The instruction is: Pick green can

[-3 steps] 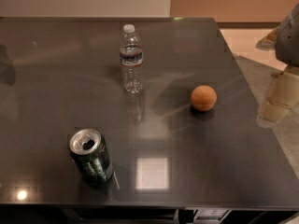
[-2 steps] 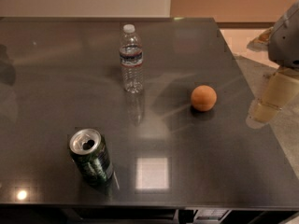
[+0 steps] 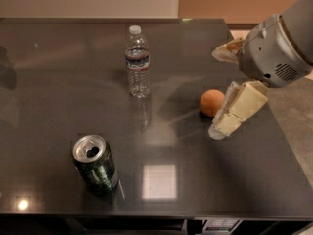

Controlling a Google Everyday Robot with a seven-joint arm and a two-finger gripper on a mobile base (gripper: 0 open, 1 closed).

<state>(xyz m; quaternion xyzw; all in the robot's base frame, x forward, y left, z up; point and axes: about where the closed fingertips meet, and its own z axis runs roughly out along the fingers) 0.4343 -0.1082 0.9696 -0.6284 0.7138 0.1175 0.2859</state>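
Your green can (image 3: 95, 164) stands upright near the table's (image 3: 49, 106) front edge. Behind it is the water bottle (image 3: 138, 62). Well to its right are the orange (image 3: 211, 102) and the gripper (image 3: 220, 129), and the gripper is open.

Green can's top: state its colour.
Shiny silver, camera view. The pincer hangs beside the orange ball, away from the green can.

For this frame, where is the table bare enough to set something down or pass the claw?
Bare: the left part of the table, left of the water bottle and behind the green can; also the front strip from the can to the right edge. Crowded: right of centre, where the claw hangs beside the orange ball.
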